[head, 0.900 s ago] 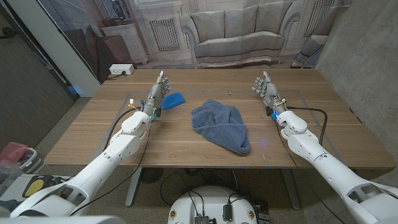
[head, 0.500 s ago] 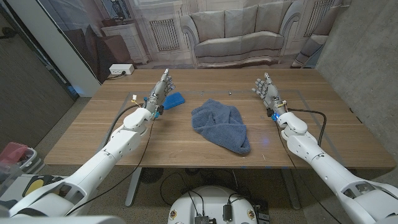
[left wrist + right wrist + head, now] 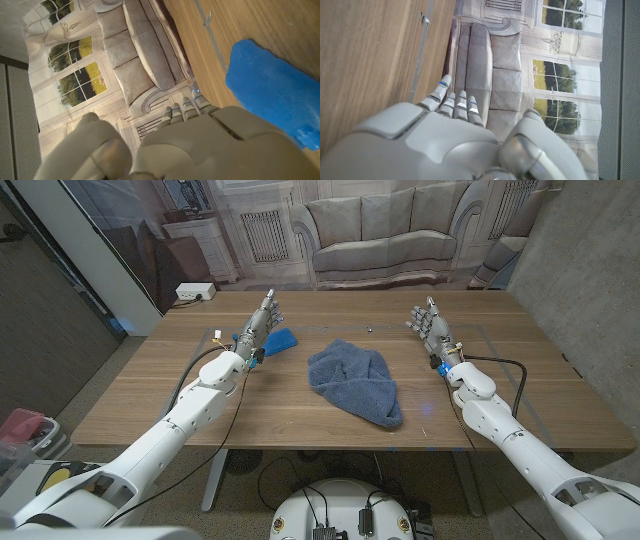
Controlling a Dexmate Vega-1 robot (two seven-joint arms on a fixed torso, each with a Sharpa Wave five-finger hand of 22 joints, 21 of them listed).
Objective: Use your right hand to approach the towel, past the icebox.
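Two robot hands stand over the wooden counter, and the task appears barely begun. The right hand is at the far right of the counter, fingers apart and reaching up, with nothing in it; the right wrist view confirms extended fingers over bare wood and no object in its grasp. The crumpled dark blue cloth towel lies in a heap near the counter's middle, well apart from the right hand, with open wood between them. No contact with the towel is evident. The left hand is at the far left, fingers likewise straight and holding nothing, just beside a flat bright blue piece lying on the counter; the left wrist view shows that blue piece close past the fingers. Whether this blue item is the icebox named in the task cannot be told from the pictures; no box-shaped cooler is recognisable. Judgement: the approach remains outstanding in full. The right hand would need to travel leftward and nearer across the bare wood to reach the towel's right edge, and nothing stands in that path.
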